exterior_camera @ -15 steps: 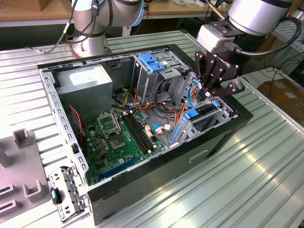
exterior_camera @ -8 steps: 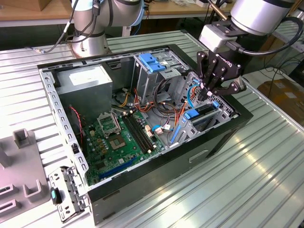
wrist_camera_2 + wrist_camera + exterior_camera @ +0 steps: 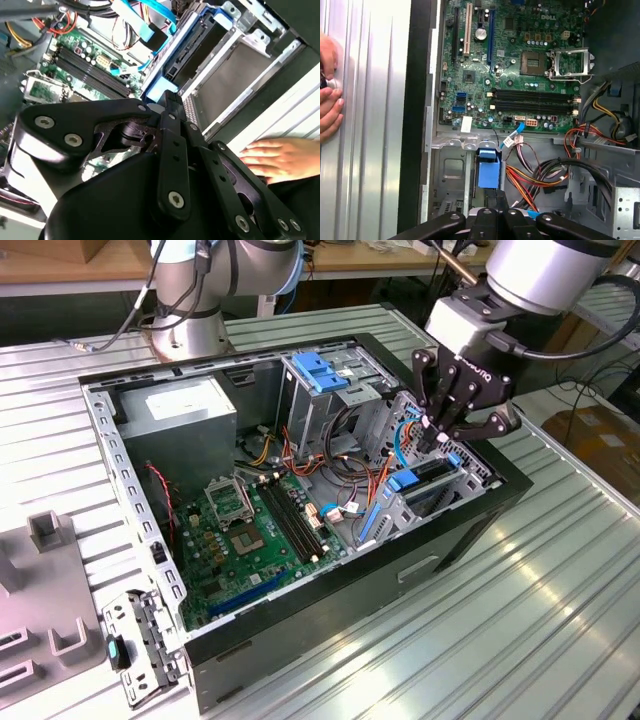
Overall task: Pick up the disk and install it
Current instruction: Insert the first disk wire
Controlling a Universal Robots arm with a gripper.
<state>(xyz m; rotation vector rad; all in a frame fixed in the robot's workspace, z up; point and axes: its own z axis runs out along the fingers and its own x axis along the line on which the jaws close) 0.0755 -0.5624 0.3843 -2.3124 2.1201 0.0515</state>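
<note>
Gripper (image 3: pixel 437 432) hung over the drive cage (image 3: pixel 470 475) in the upper right of the exterior view, inside the open case (image 3: pixel 470 530). Fingers were drawn together, with no gap seen between the tips in either wrist view. Tips sat right at a blue tab (image 3: pixel 488 172) on the cage; whether they pinched it or only touched it could not be told.

Disk (image 3: pixel 432 473) lay in the cage just below the gripper, right of centre in the exterior view, blue rails along its sides. In the second wrist view the disk (image 3: pixel 197 47) showed dark, sitting between the cage's metal walls, with its blue rail running toward the gripper (image 3: pixel 168 99).

Motherboard (image 3: pixel 250 530) lay flat on the case floor, left of the cage in the exterior view, well apart from the gripper. Coloured cables (image 3: pixel 345 455) ran between board and cage. A grey box (image 3: pixel 185 405) sat in the case's upper left corner. A blue latch (image 3: pixel 315 370) topped the taller cage at upper centre.

A person's hand (image 3: pixel 280 157) rested on the ribbed table (image 3: pixel 500 640) just outside the case wall, in both wrist views.
</note>
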